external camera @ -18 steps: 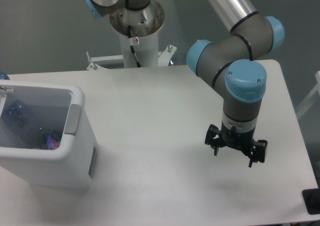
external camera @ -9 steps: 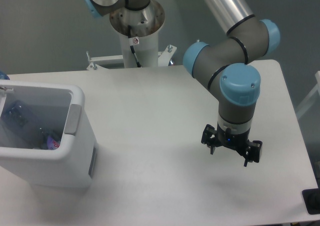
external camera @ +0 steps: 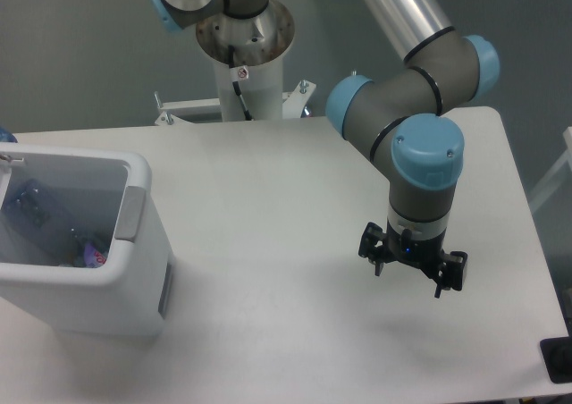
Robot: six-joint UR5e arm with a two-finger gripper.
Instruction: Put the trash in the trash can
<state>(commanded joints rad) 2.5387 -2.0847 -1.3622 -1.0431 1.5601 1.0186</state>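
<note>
- The gripper (external camera: pixel 412 271) hung over the right half of the table (external camera: pixel 268 207), pointing straight down, with its two black fingers spread apart and nothing between them; it was released and empty.
- Its fingertips were above the table surface, not touching it, and a faint shadow lay on the white top below and a little toward the near edge.
- Above the gripper rose the grey wrist of the arm (external camera: pixel 427 154) with light-blue joint caps; a silver tube ran from the elbow up and out of the top edge of the view.
- The arm's base column (external camera: pixel 243 51) stood beyond the far edge of the table, near its middle, with a small tag hanging on its front.
- The trash can (external camera: pixel 134 270), white with a grey side panel, stood at the left edge of the table toward the near corner, well apart from the gripper.
- Inside the trash can lay dim, bluish and dark items (external camera: pixel 54 230); something clear and bluish rested against the far inner wall, but whether it was the bottle could not be told.
- A dark object (external camera: pixel 558 359) sat just off the near right corner of the table.
</note>
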